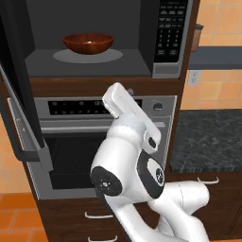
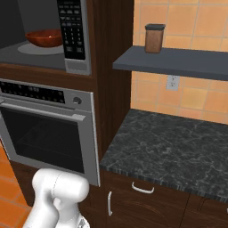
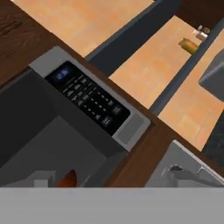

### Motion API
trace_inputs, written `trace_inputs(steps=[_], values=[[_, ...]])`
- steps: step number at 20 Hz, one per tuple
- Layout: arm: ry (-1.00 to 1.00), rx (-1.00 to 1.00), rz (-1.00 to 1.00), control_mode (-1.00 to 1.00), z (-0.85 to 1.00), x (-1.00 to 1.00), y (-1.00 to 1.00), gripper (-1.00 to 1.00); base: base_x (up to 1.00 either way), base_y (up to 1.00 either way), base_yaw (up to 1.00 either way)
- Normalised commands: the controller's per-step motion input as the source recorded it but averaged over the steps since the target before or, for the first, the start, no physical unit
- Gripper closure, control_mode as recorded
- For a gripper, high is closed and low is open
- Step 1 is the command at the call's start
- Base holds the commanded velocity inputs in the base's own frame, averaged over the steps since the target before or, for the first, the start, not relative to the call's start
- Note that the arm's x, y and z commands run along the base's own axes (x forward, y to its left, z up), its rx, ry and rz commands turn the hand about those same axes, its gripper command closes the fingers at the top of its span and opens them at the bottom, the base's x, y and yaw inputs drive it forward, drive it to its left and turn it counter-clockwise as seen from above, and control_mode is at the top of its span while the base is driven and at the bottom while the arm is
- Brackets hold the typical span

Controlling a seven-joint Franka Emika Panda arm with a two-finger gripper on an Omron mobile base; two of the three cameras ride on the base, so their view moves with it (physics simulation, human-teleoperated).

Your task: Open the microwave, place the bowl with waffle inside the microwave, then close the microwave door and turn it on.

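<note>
Bowl (image 1: 88, 43) sits inside the microwave (image 1: 90, 59); the door (image 1: 21, 108) swings open far left of my arm. I can't tell the fingers' state.

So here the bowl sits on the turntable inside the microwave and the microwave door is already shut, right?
Not quite. The bowl does sit on the grey turntable inside the microwave, but the microwave door is open, swung out to the left. The left base view shows this.
</note>
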Motion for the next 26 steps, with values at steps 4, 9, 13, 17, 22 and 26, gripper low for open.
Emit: trace_inputs(steps=[4,9,13,17,22,26], values=[[-0.06,-0.32,-0.1,-1.0,-0.69,0.3,-0.15,-1.0,0.0,0.0,0.0],[-0.24,-0.24,0.0,-1.0,-0.48,0.02,0.54,-1.0,0.0,0.0,0.0],[-0.18,-0.22,0.0,-1.0,-0.3,0.0,0.76,-1.0,0.0,0.0,0.0],[-0.17,-0.12,0.0,-1.0,-0.23,0.0,0.67,-1.0,0.0,0.0,0.0],[-0.21,-0.01,0.0,-1.0,-0.02,-0.06,0.71,-1.0,0.0,0.0,0.0],[-0.1,0.0,0.0,-1.0,0.0,-0.08,0.88,-1.0,0.0,0.0,0.0]])
